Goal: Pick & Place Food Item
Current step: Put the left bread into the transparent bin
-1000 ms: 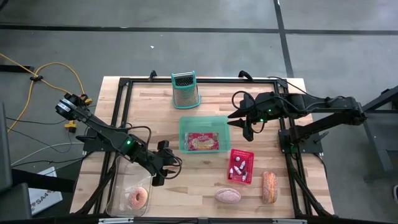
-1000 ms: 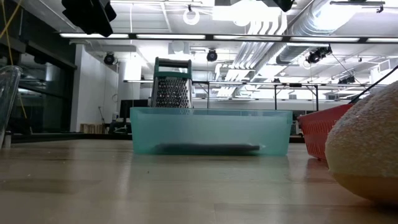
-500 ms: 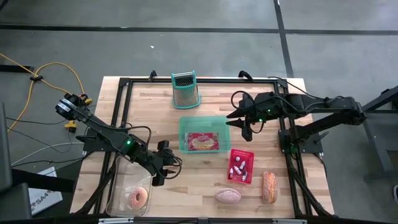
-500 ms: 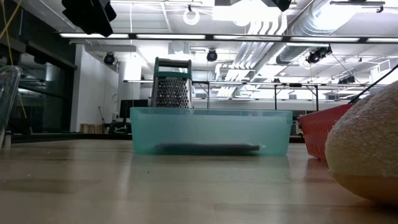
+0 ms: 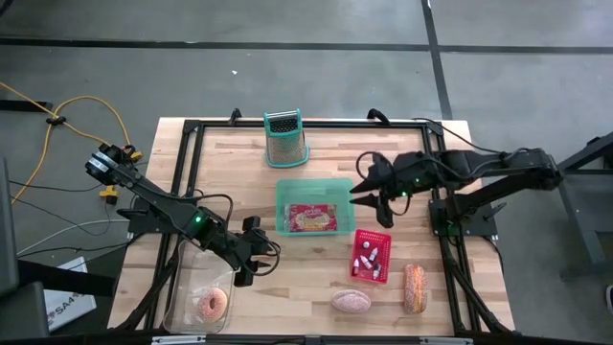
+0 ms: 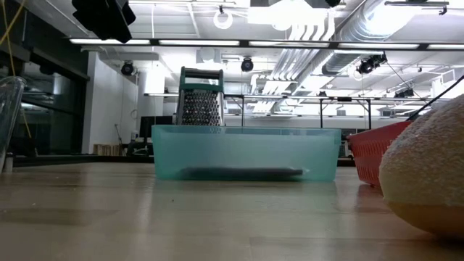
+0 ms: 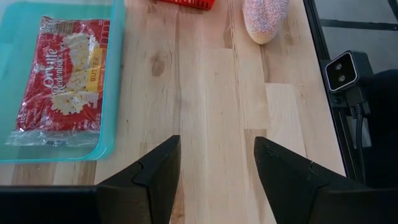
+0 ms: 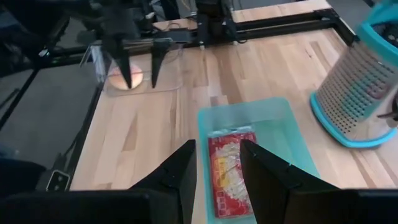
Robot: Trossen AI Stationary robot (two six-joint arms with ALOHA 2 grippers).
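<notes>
A red popcorn bag (image 5: 313, 218) lies flat in the teal bin (image 5: 283, 206) at mid-table; the right wrist view looks down on this popcorn bag (image 8: 229, 171). My right gripper (image 5: 369, 206) hovers open by the bin's right side, touching nothing; its fingers (image 8: 180, 171) frame the bag from above. My left gripper (image 5: 263, 251) is open over bare wood left of the bin, beside a clear container (image 5: 182, 287) that holds a pink doughnut (image 5: 212, 306). In the left wrist view the popcorn bag (image 7: 59, 81) sits ahead of my left gripper (image 7: 217, 180).
A red basket (image 5: 371, 256) with small items, a pink sprinkled bun (image 5: 351, 301) and a long sprinkled pastry (image 5: 415, 287) lie near the table's near right. A teal-framed grater (image 5: 285, 139) stands at the far edge. Bare wood lies between the bin and the clear container.
My right gripper has shifted a little toward the table's near edge, beside the teal bin, staying open. The left arm and all objects have kept still.
</notes>
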